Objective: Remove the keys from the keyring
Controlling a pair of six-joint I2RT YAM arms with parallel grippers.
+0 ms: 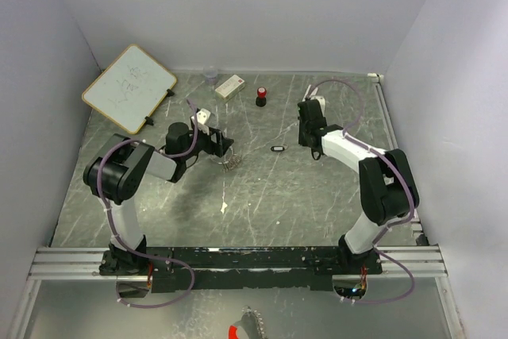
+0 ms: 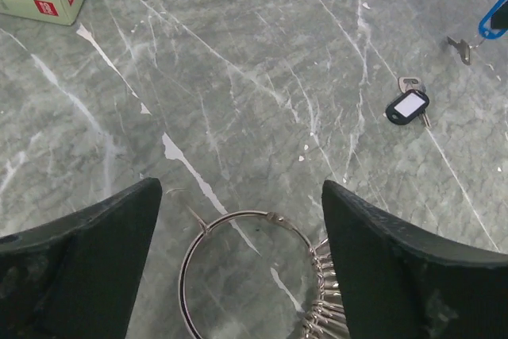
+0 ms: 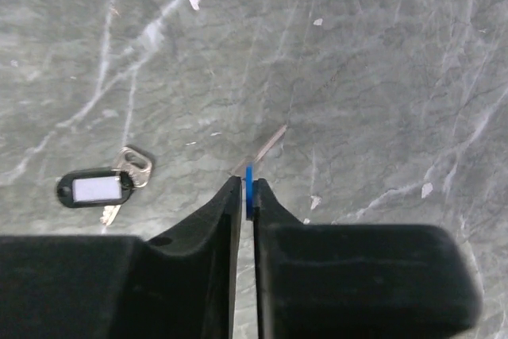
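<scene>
on the left, the keyring [image 2: 238,214] lies flat on the counter [image 2: 238,77], straight between the left jaws. these stand wide open around it and grip nothing. the loop sits toward the right-hand side of that gap, where a fanned bunch of plain silver keys [image 2: 324,301], threaded on the wire, lies just beside the inner face. whether they touch it i cannot tell. the left arm is clearly the nearer one to the ring, so closing straight in across the loop looks like the move that would pin it.

further right, the black-headed key [image 2: 407,105] lies loose on the counter between the two arms, well apart from the ring.

on the right, the right jaws are shut almost to nothing on the blue-headed key [image 3: 249,186], pinching its plastic head edge-on. its metal blade sticks out ahead of the tips, pointing away from them; whether it touches the counter i cannot tell. that key is off the ring and well apart from it.
</scene>
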